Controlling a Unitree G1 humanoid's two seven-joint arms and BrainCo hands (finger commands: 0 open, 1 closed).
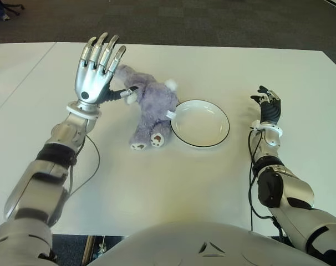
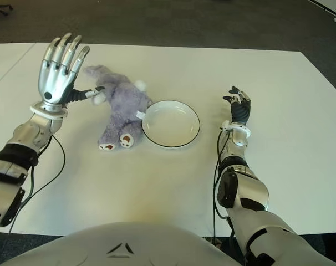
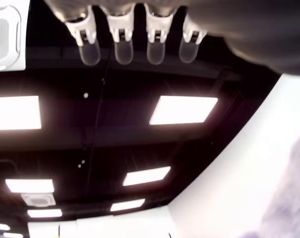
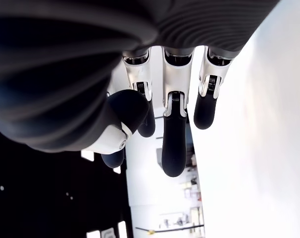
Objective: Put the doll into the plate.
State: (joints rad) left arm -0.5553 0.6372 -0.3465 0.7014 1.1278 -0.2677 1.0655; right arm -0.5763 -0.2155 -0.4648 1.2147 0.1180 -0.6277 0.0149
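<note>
The doll, a purple plush lying with its feet toward the near edge of the table, sits around the middle of the table just left of the plate, its side touching the plate's rim, and the plate holds nothing. The left hand is raised at the doll's left with its four fingers extended and spread, its thumb reaching toward the doll's head, grasping nothing. The right hand shows right of the plate, toward the table's right edge, fingers loosely bent and holding nothing.
</note>
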